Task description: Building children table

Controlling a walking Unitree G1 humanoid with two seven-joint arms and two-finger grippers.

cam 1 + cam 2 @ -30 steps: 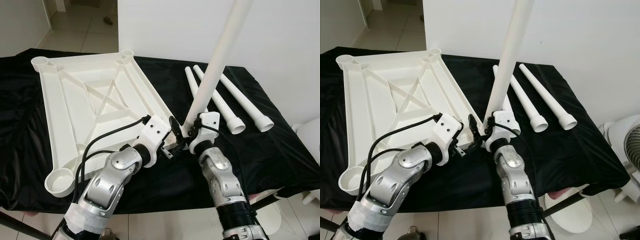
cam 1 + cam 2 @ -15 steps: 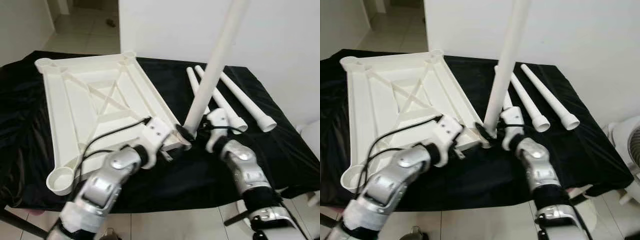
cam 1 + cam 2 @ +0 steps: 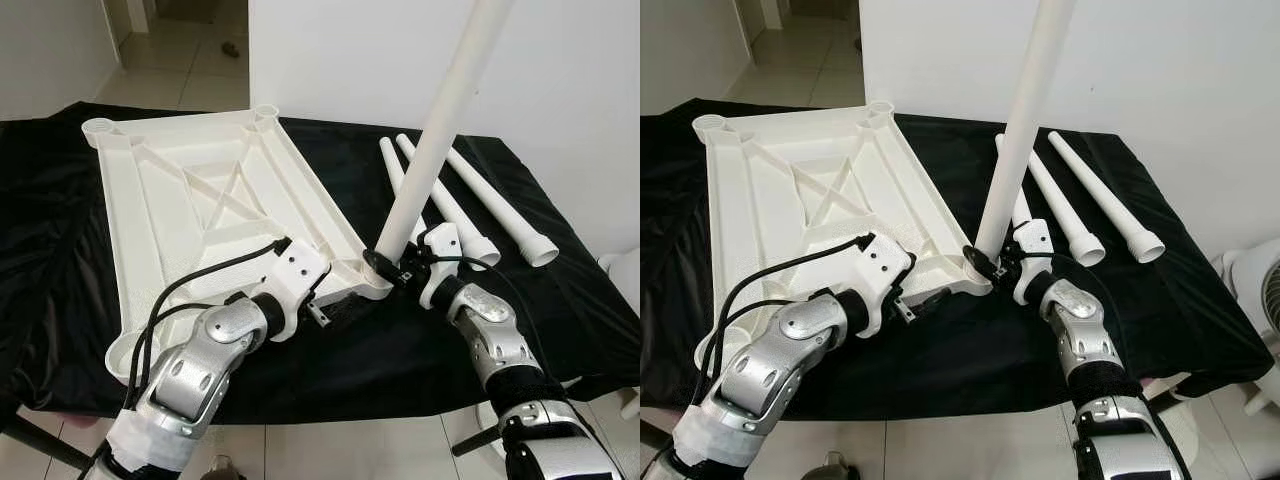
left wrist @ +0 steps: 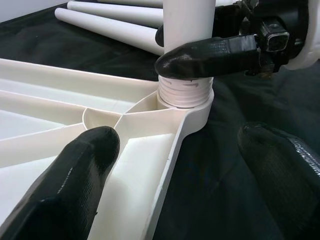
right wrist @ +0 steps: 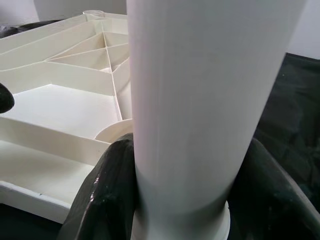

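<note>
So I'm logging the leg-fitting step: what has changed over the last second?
The right arm has swung a little to the right and turned, its right gripper still clamped on the upright leg at the tabletop's corner socket. The left gripper stays open at that corner. The three spare legs lie as before.

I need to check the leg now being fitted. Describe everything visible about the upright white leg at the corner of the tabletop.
The upright leg is a long, smooth white tube, plastic by its look. It stands about upright, its top reaching up and out of frame. Its ribbed lower end sits in the round corner socket of the upside-down tabletop, threads partly showing. The right gripper clamps it just above the socket. The left gripper is open, straddling the tabletop edge nearby.
</note>
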